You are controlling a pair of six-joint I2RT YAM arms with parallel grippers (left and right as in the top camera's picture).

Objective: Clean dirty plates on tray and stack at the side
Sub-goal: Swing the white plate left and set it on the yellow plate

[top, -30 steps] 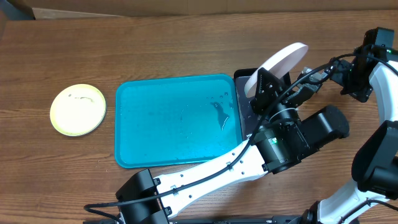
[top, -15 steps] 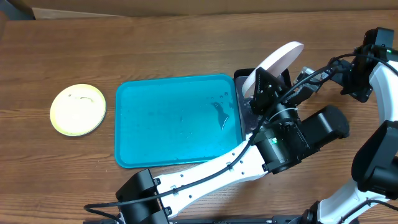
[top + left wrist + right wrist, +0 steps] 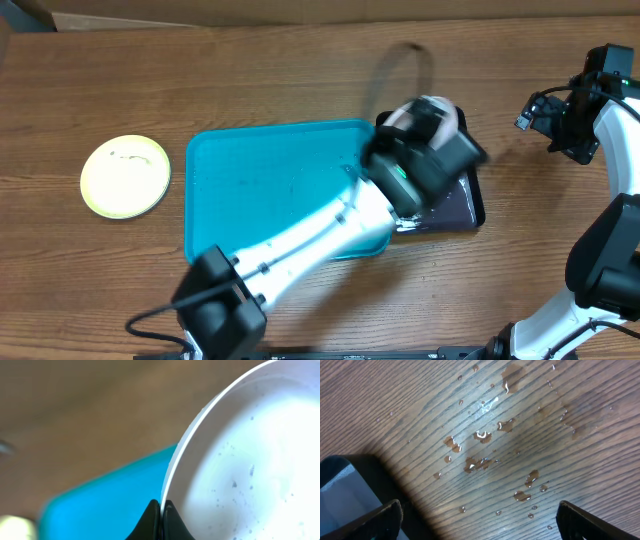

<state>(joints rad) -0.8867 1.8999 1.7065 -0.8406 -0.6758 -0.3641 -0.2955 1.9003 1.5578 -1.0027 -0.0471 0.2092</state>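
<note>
Overhead View: White Plate Pinched at the Rim by the Teal Tray's Right End

The white plate (image 3: 250,460) is grasped by its rim in the clenched left gripper (image 3: 161,510). It is carried near the junction of the teal tray (image 3: 260,200) and the black tray (image 3: 462,205), right of frame centre. Its tilt cannot be read through the blur. Specks are noted on its face. The yellow plate (image 3: 125,177) lies flat on the wooden table (image 3: 300,70) at far left, well apart. The stacking spot is judged to lie leftward across the teal tray, within the left arm's (image 3: 300,240) reach, with nothing tall in that path. The right gripper (image 3: 479,510) is spread, grasping nothing, over water drops (image 3: 480,435) at far right.
</note>
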